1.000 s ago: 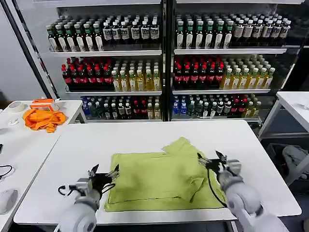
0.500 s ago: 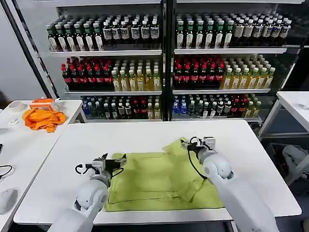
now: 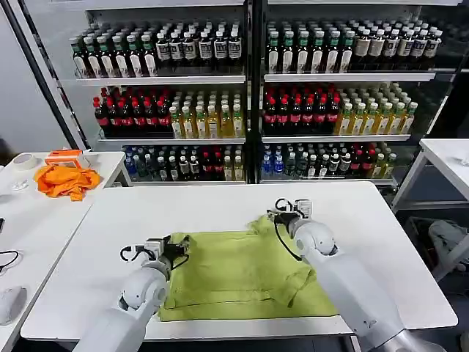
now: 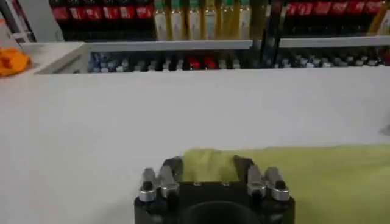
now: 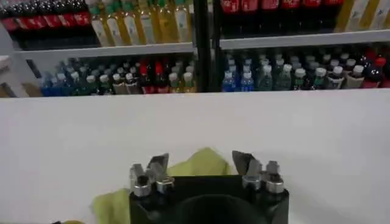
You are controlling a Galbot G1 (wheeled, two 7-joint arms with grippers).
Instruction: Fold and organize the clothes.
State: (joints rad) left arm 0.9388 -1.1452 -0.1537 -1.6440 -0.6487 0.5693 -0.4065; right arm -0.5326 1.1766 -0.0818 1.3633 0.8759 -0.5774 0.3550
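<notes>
I see the lime-green cotton T-shirt lying partly folded on the white table. My left gripper sits at the shirt's far-left corner, fingers apart around the cloth edge. My right gripper is at the shirt's far-right raised flap, fingers spread.

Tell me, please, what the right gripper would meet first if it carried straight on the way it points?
Probably the far tip of the lime-green cotton T-shirt, lying between the right gripper's open fingers; beyond it, bare white table.
</notes>
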